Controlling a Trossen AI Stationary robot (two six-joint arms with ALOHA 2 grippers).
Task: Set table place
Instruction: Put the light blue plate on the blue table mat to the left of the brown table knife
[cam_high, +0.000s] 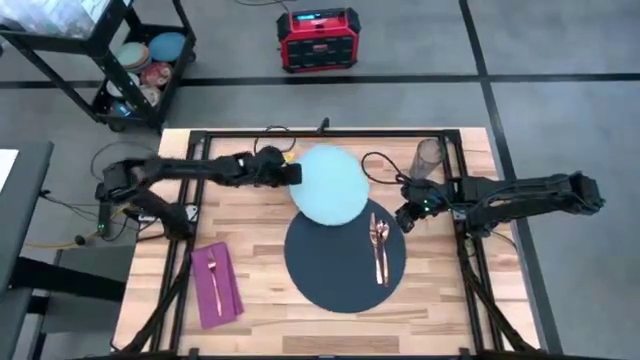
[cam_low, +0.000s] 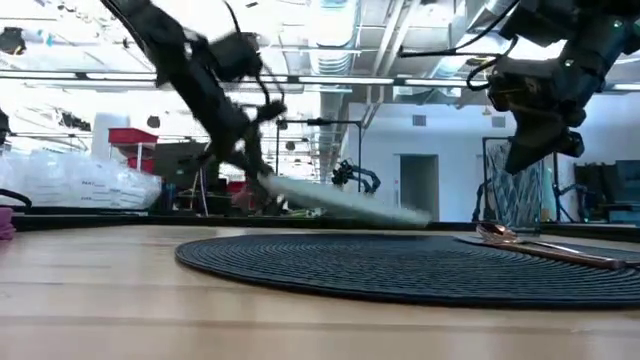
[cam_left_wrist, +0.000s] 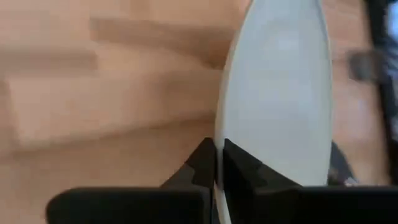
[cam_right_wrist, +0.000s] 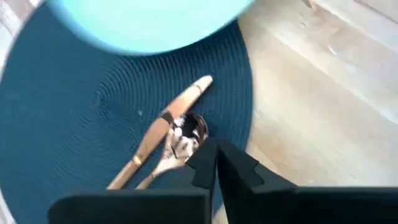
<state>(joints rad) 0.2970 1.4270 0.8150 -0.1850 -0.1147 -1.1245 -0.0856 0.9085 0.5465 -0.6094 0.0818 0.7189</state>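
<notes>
My left gripper (cam_high: 297, 173) is shut on the left rim of the pale blue plate (cam_high: 330, 185), which overlaps the far edge of the dark round mat (cam_high: 340, 275) on the table (cam_high: 250, 230). In the low view the plate (cam_low: 345, 202) slopes down away from that gripper. A copper spoon and knife (cam_right_wrist: 165, 134) lie on the mat's right part. My right gripper (cam_high: 408, 218) hovers shut and empty above the mat's right edge, beside them. The magenta napkin (cam_high: 225, 295), a fork (cam_high: 212, 275) lying on it, is at the near left. The glass tumbler (cam_high: 430, 155) stands at the far right. My left gripper pinches the plate's rim (cam_left_wrist: 217, 140) between its two fingers, one on the top face and one underneath. The fingers come slanting down from the table's left. The plate is tilted, the held side higher. Whether its low side (cam_low: 420, 214) touches the mat, I cannot tell.
A black cart (cam_high: 140, 60) of dishes stands beyond the table's far left corner. A red box (cam_high: 318, 40) sits on the floor behind the table. A cable loops from my right gripper near the tumbler. Bare wood lies between the napkin and the mat.
</notes>
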